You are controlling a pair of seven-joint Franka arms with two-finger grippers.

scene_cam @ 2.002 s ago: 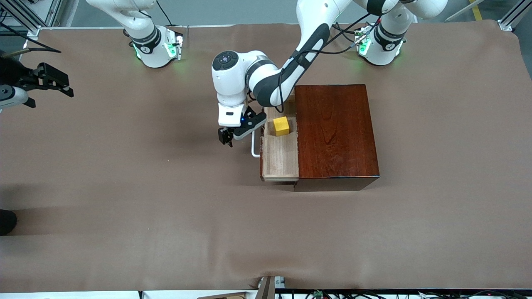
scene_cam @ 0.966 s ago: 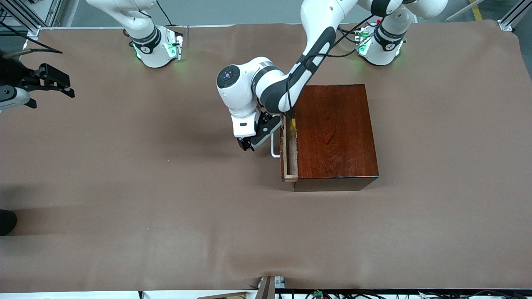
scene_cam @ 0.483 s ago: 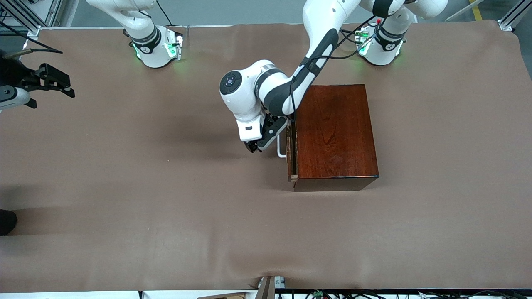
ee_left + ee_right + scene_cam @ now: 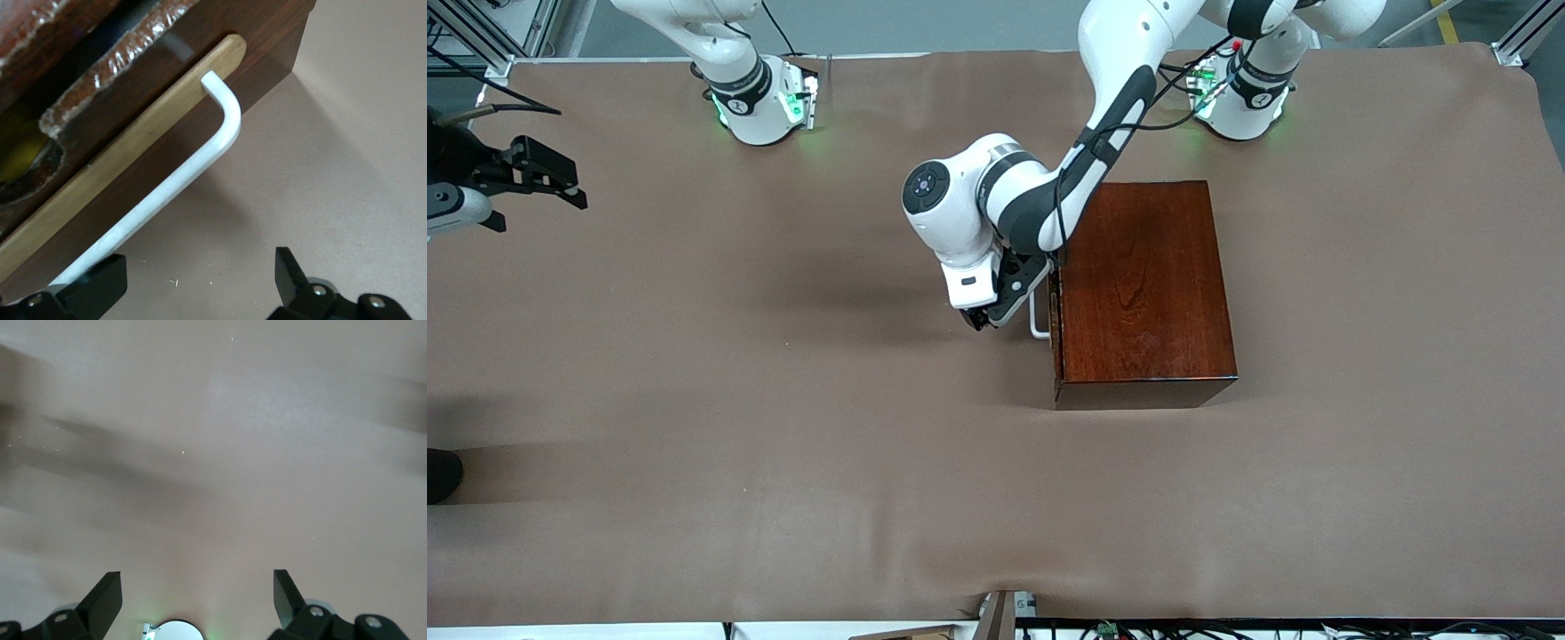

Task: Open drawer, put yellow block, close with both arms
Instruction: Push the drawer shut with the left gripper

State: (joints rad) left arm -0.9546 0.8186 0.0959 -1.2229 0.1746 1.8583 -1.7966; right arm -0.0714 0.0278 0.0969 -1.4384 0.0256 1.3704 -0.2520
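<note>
**— Where are you in the job?**

— On the last step, I'd judge. The pale light-wood drawer with its dark reddish-brown front [image 4: 1055,324] sits all but flush in the glossy dark mahogany box [image 4: 1144,286]. My left wrist view shows a thin gap along the top of the front, and a dull yellow patch through it, which I take for the small bright yellow cube [image 4: 19,159], inside the drawer. From the front view the cube is hidden altogether.

**— And your grippers?**

— My left gripper [image 4: 984,316] is right in front of the drawer, at its white U-shaped bar handle [image 4: 175,188]. Its fingers [image 4: 100,283] are spread wide and hold nothing; one finger is right at the bar, though I can't tell if it touches. My right gripper [image 4: 538,173] waits well away from the box, at the right arm's end of the brown-covered bench [image 4: 783,462], also wide and empty.

**— What does the next move call for?**

— A short, square push on the drawer front to seat it, if the gap is real, then drawing the left gripper clear of the handle without hooking it.
</note>
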